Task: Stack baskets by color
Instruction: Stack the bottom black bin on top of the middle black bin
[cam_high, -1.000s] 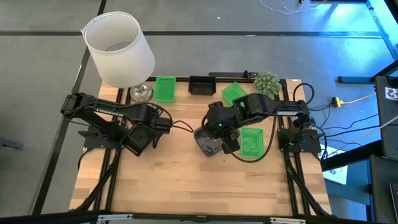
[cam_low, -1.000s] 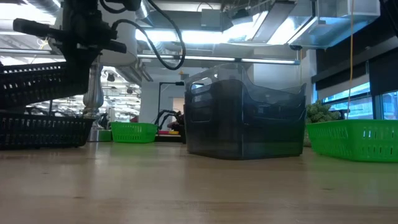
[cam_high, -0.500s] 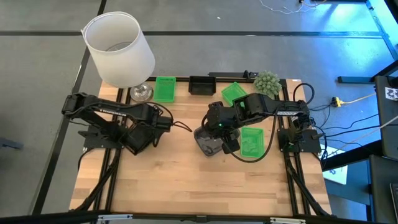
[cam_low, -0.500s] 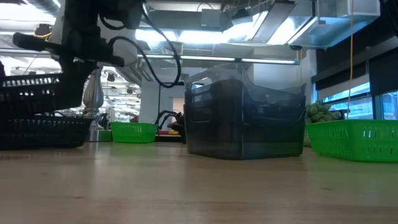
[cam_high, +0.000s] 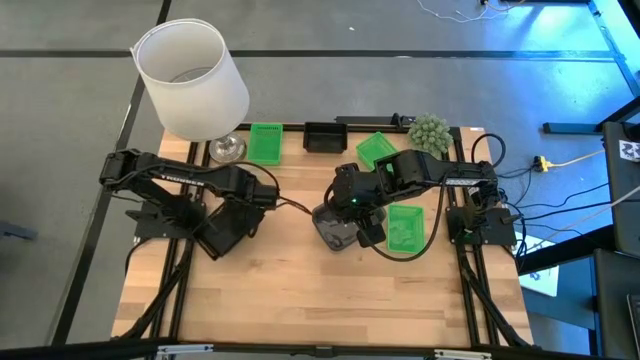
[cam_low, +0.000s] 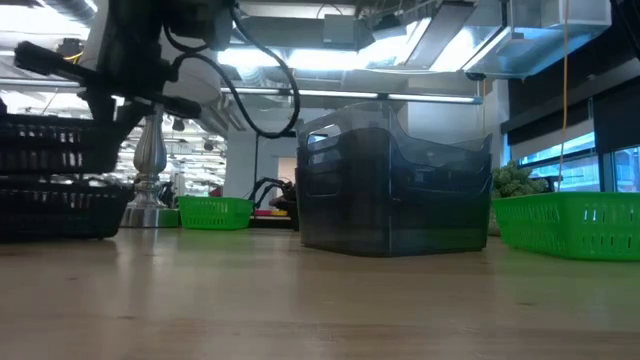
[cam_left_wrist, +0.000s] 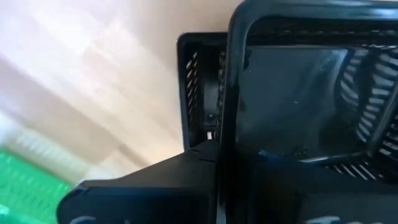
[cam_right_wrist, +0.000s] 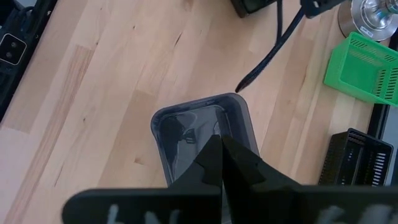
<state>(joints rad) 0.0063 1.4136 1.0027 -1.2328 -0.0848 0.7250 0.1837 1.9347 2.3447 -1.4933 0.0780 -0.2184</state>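
Note:
My left gripper (cam_high: 238, 208) points down near the table's left side, shut on a black basket (cam_high: 220, 232). In the low view that basket (cam_low: 45, 145) hangs level just above a second black basket (cam_low: 55, 212), which rests on the table and also shows in the left wrist view (cam_left_wrist: 198, 87). My right gripper (cam_right_wrist: 221, 142) hovers shut over the smoky grey baskets (cam_high: 332, 228), a stack standing mid-table (cam_low: 395, 190). Green baskets lie at the far side (cam_high: 265, 142), (cam_high: 375, 150) and at the right (cam_high: 404, 226). Another black basket (cam_high: 323, 136) sits at the far edge. My left gripper holds the upper black basket by one side wall at its rim (cam_left_wrist: 231, 124), coming from above with the fingers pointing down. The fingers themselves hide the exact place of contact. The basket hangs about level over the lower black basket; whether the two touch I cannot tell.
A white lampshade (cam_high: 190, 75) on a metal foot (cam_high: 227, 150) stands at the far left. A round green plant ball (cam_high: 430, 130) sits at the far right. Cables cross between the arms (cam_right_wrist: 267, 56). Bare wood lies along the near edge (cam_high: 320, 300).
My left gripper has sunk toward the lower black basket and rolled its wrist. The held black basket, tilted a second ago, now hangs level and lower, and has turned about somewhat in the high view.

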